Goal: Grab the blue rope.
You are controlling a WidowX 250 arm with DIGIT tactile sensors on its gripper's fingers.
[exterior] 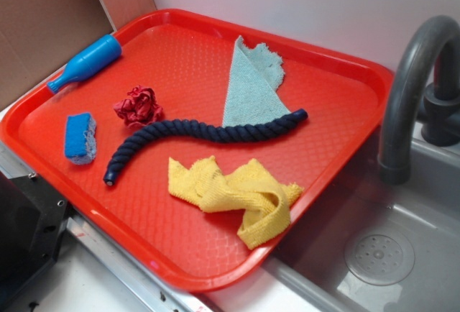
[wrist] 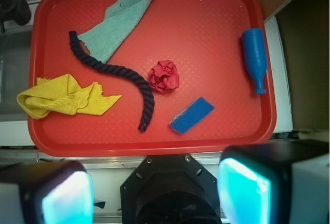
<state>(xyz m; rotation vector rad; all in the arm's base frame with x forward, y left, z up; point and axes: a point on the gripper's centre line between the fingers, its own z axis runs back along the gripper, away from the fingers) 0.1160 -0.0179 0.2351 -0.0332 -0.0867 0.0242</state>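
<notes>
The blue rope (exterior: 194, 134), a thick dark navy twisted cord, lies wavy across the middle of the red tray (exterior: 345, 75). In the wrist view it (wrist: 116, 72) curves from the upper left down to the middle of the tray (wrist: 216, 7). My gripper (wrist: 154, 193) is high above the tray's near edge, well short of the rope. Its two cyan pads (wrist: 67, 198) stand wide apart with nothing between them. The gripper does not show in the exterior view.
On the tray lie a pale green cloth (exterior: 250, 89), a yellow cloth (exterior: 237, 193), a crumpled red cloth (exterior: 138, 106), a blue sponge block (exterior: 80, 137) and a bright blue plastic bottle (exterior: 86, 60). A grey sink (exterior: 381, 254) with a faucet (exterior: 410, 89) sits right of the tray.
</notes>
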